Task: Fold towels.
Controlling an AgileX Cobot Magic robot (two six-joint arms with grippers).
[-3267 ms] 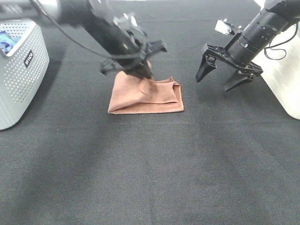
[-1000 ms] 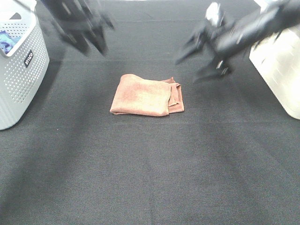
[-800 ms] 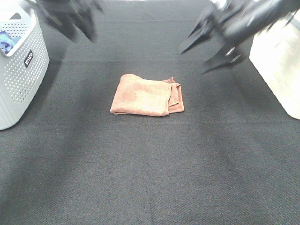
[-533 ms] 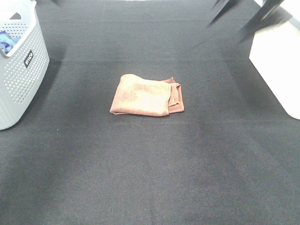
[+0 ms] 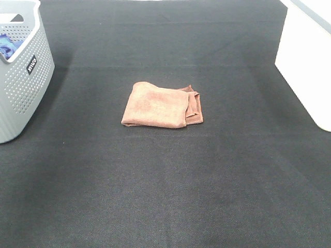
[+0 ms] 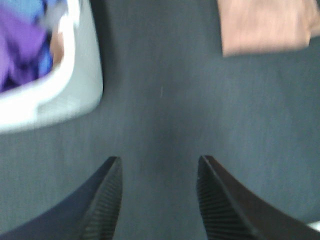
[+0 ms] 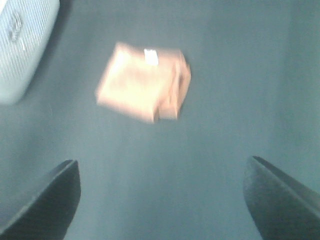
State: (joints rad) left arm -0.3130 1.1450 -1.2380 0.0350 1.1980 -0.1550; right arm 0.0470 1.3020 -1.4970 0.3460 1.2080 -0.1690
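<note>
A reddish-brown towel [image 5: 161, 106] lies folded into a small rectangle in the middle of the black table. It also shows in the left wrist view as the towel [image 6: 264, 26] and, blurred, in the right wrist view as the towel [image 7: 142, 89] with a small white tag on top. Both arms are out of the exterior high view. My left gripper [image 6: 159, 192] hangs open above bare black cloth, with nothing between its fingers. High above the table, my right gripper [image 7: 160, 195] stands wide open and empty, well clear of the towel.
A grey perforated basket [image 5: 25, 77] stands at the left edge, holding blue and purple cloth [image 6: 22, 45]. A white bin [image 5: 306, 67] stands at the right edge. The black tablecloth [image 5: 165, 196] covers the whole table.
Both arms have lifted up and back out of the exterior high view. The folded towel has stayed where it lay.
</note>
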